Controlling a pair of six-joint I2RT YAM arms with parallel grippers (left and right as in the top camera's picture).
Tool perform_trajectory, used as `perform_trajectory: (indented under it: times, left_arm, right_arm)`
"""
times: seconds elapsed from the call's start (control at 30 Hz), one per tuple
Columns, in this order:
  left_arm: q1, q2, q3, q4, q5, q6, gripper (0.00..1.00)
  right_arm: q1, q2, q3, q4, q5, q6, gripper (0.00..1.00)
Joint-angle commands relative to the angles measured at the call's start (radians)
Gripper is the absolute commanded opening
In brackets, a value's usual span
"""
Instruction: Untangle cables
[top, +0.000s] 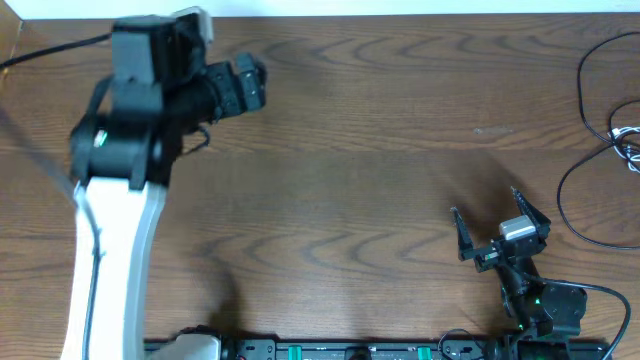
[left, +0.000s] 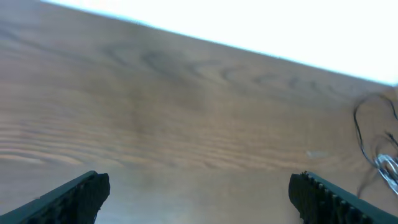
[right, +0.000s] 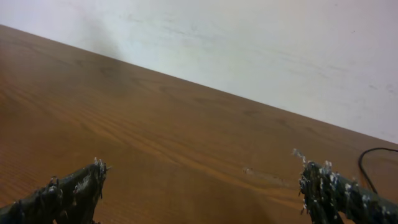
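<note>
The long black cable (top: 583, 92) lies in loops at the table's far right edge, partly cut off by the frame. The white cable (top: 627, 140) is bunched among the loops there. Both show at the right edge of the left wrist view, black (left: 356, 124) and white (left: 385, 165). A bit of black cable (right: 375, 150) shows in the right wrist view. My left gripper (top: 250, 84) is open and empty at the back left, far from the cables (left: 199, 193). My right gripper (top: 492, 222) is open and empty near the front right, left of the cables (right: 202, 186).
The wooden table (top: 350, 170) ends at a white wall along the back. The left arm's white link (top: 115, 260) reaches over the left side. Thick black robot wires (top: 600, 290) and the arm bases sit along the front edge.
</note>
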Motion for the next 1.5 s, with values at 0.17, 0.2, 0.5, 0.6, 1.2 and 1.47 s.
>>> perform_trajectory:
  times: [0.17,0.2,0.5,0.6,1.2,1.47]
  left_arm:
    - [0.003,-0.215,-0.188,-0.002,-0.296,0.026,0.98]
    - [0.003,-0.248,-0.228,0.009,-0.327,0.035,0.98]
    - [0.003,-0.608,-0.767,0.588,-0.381,0.140,0.98]
    - [0.003,-0.722,-0.953,0.797,-0.328,0.224,0.98]
    - [0.081,-1.220,-1.562,1.023,-0.327,0.423,0.98]
    - [0.089,-1.348,-1.653,0.874,-0.326,0.423,0.98]
  right_arm:
    - [0.007,-0.007,-0.004,-0.002,0.008,-0.004,0.99]
    - [0.007,-0.007,-0.004,-0.002,0.008,-0.004,0.99]
    - [0.007,-0.007,-0.004,-0.002,0.008,-0.004,0.99]
    - [0.007,-0.007,-0.004,-0.002,0.008,-0.004,0.99]
    - [0.007,-0.007,-0.004,-0.002,0.008,-0.003,0.99]
    - [0.007,-0.007,-0.004,-0.002,0.008,-0.004,0.99]
